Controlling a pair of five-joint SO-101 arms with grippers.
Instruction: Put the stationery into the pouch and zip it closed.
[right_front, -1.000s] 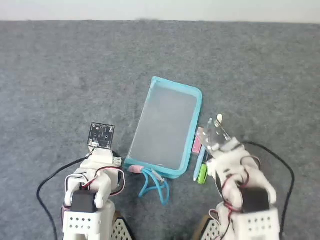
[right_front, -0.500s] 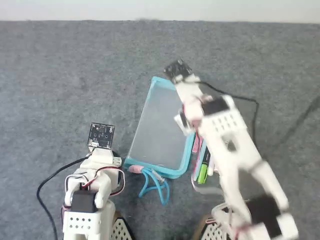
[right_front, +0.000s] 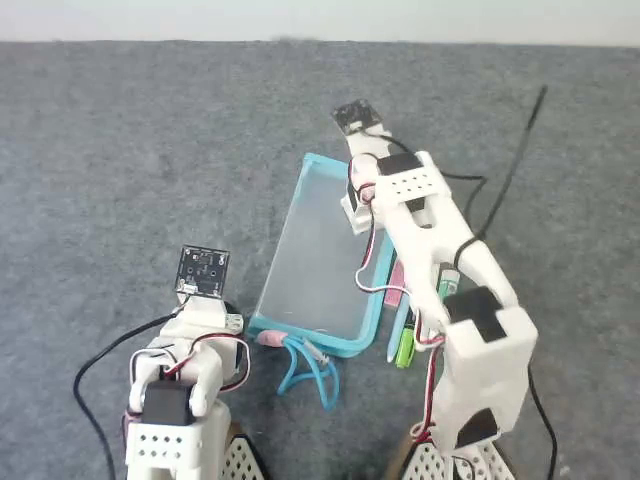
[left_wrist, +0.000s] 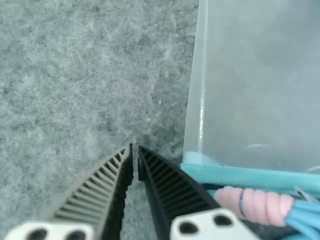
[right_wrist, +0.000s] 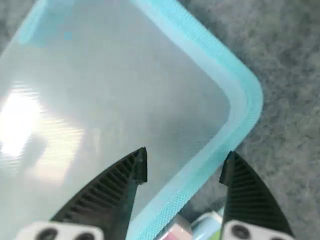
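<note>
A translucent pouch (right_front: 330, 255) with a teal zip border lies flat mid-table. Its pink zipper pull (right_front: 270, 339) and blue cord loop (right_front: 305, 372) are at the near end. Stationery lies on the cloth beside the pouch's right edge: a pink piece (right_front: 394, 290), a blue pen (right_front: 399, 330) and a green highlighter (right_front: 405, 347). My right arm (right_front: 420, 215) stretches over the pouch's far right part. The right gripper (right_wrist: 184, 165) is open and empty, its fingers straddling the teal border (right_wrist: 235, 107) near the corner. My left gripper (left_wrist: 135, 150) is shut just left of the pouch's near corner (left_wrist: 200, 165).
Grey felt (right_front: 120, 150) covers the whole table, with open room left of and beyond the pouch. The right arm's cable (right_front: 510, 180) trails across the cloth to the right. The left arm (right_front: 190, 350) sits at the near left.
The right arm swung from beside the stationery at the near right out over the pouch's far right corner. The left arm has not moved.
</note>
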